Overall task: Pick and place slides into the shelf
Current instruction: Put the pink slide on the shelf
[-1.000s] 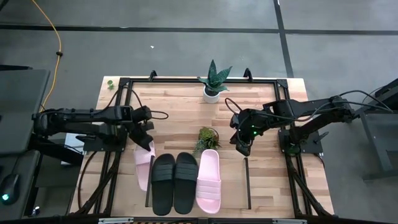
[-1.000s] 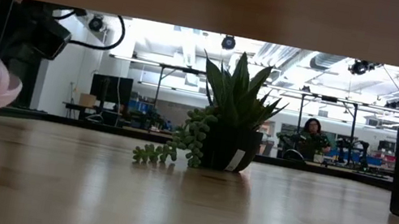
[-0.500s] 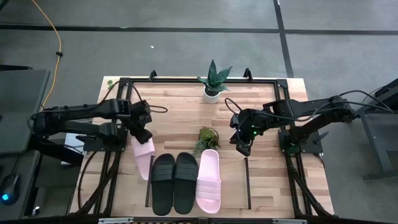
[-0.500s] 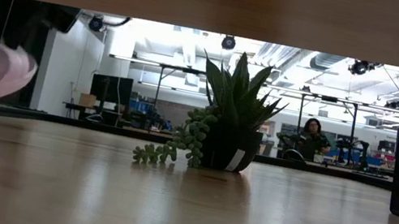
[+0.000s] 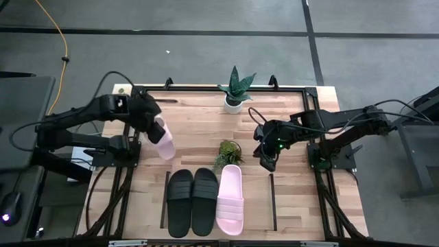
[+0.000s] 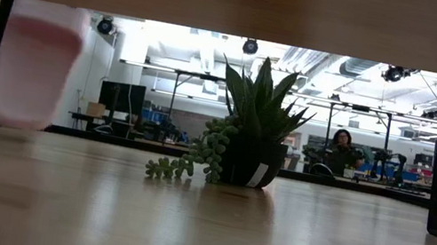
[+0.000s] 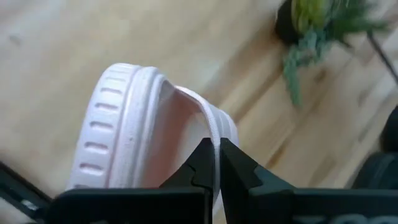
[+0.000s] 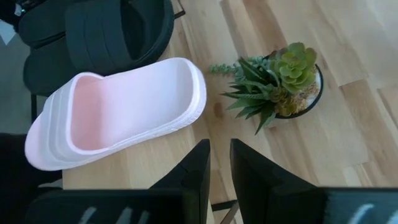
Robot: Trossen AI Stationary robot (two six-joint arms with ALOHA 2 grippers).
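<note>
Gripping: left end effector pinched shut on the thin strap edge of a pale pink slide, left-centre of the high view.
Held slide: hangs clear of the tabletop, heel down; low view shows it dangling at the left edge.
Change: a second ago this slide was already gripped and tilted up at the left end of the row by the black pair; now it is lifted and carried up the frame, away from the row.
Right end effector: fingers a narrow gap apart, nothing between them, hovering right of centre above the tabletop.
Other slides: two black slides and second pink slide side by side at lower centre, on the shelf board.
Shelf: thin black side panels flank the row; slot at the left end now vacant.
Plants: trailing succulent just above the row, spiky potted plant at top centre.
Meaning: probably a re-grasp or re-aim; fourth slide not yet placed, three look done.
Risk: strap pinch is thin, slide may swing.
</note>
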